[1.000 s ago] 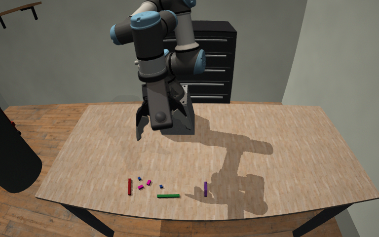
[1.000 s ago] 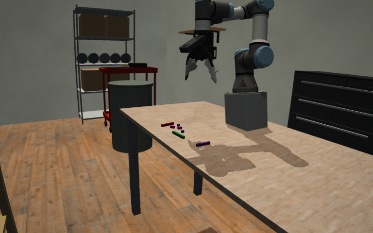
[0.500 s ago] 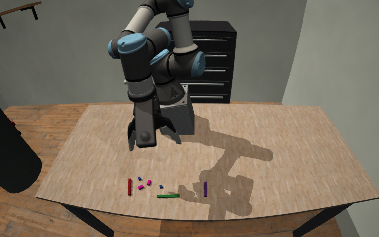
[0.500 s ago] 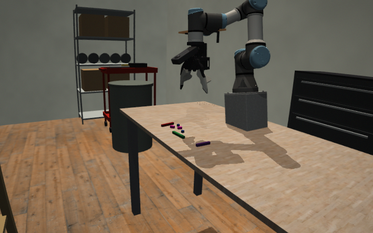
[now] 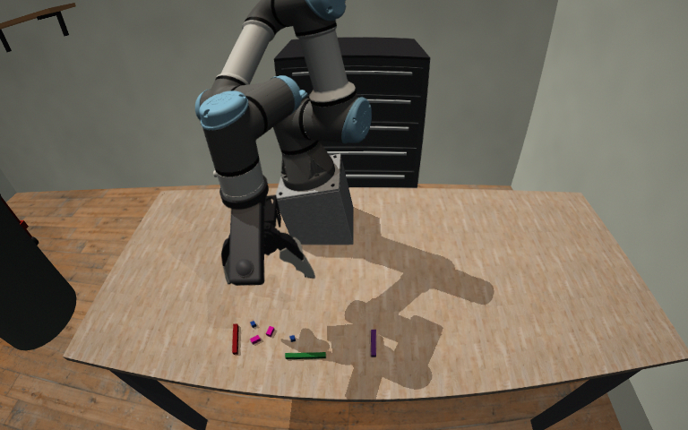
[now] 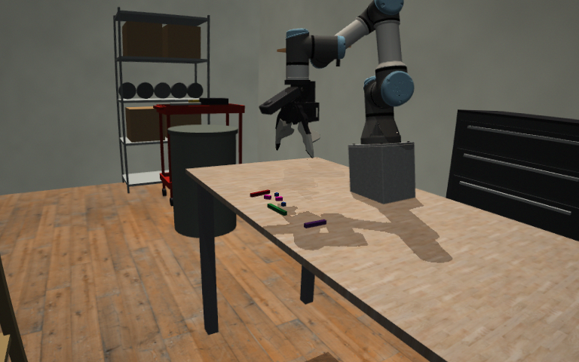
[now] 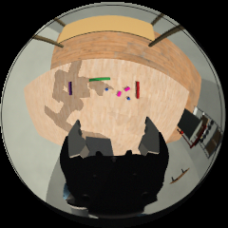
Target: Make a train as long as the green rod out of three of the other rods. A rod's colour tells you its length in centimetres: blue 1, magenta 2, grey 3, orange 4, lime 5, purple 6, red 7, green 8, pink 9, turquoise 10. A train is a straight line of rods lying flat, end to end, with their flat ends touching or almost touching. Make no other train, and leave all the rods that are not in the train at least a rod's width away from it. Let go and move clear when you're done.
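Observation:
The rods lie near the table's front edge. The green rod (image 5: 305, 355) lies flat, parallel to the edge. A purple rod (image 5: 373, 342) lies to its right, apart. A red rod (image 5: 235, 339) lies at the left. Two magenta rods (image 5: 270, 331) (image 5: 254, 339) and two blue cubes (image 5: 253, 323) (image 5: 292, 337) lie loose between red and green. My gripper (image 5: 276, 261) is open and empty, high above the table, behind the rods. In the wrist view the rods show ahead of the fingers, with the green rod (image 7: 99, 79) farthest.
The arm's grey base block (image 5: 315, 208) stands at the table's back middle. A black drawer cabinet (image 5: 375, 108) stands behind the table. A dark bin (image 6: 201, 179) stands off the table's left side.

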